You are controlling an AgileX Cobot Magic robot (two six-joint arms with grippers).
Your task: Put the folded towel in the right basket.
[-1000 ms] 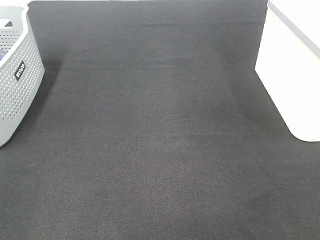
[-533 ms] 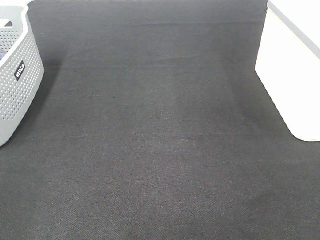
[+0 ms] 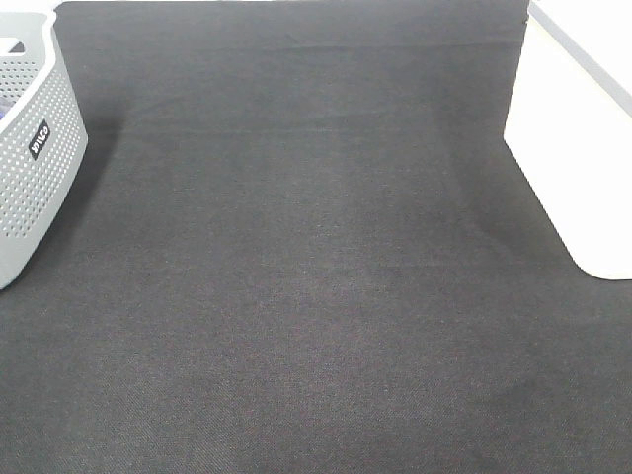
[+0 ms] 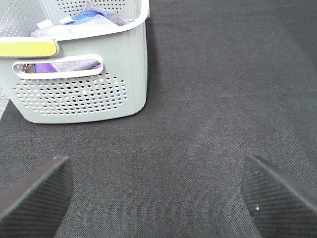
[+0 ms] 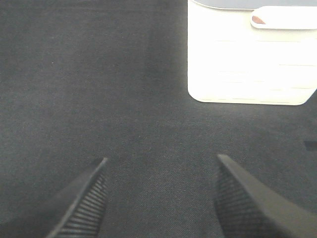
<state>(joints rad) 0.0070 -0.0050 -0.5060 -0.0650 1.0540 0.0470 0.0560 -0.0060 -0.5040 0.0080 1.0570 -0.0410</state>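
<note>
Spanning the whole high view, a dark grey woven surface [image 3: 316, 276] carries two baskets at opposite edges: a grey perforated basket [image 3: 30, 158] at its left edge and a plain white basket [image 3: 578, 148] at its right edge, well apart from each other. In the high view neither arm shows. In the left wrist view the left tool [image 4: 158, 198] hangs over the bare surface just short of the grey perforated basket [image 4: 84, 74], its ribbed black fingers [image 4: 37, 196] spread wide with nothing between them. That basket holds crumpled cloth in purple, blue and grey [image 4: 84, 17], and a yellow strip [image 4: 27, 48] lies along its rim by the handle slot. In the right wrist view the right tool [image 5: 158, 198] is only partly open and empty, facing the white basket [image 5: 247, 64], which stands apart from it. A folded towel cannot be made out in any view; whether it lies among the cloth in the grey basket I cannot tell.
</note>
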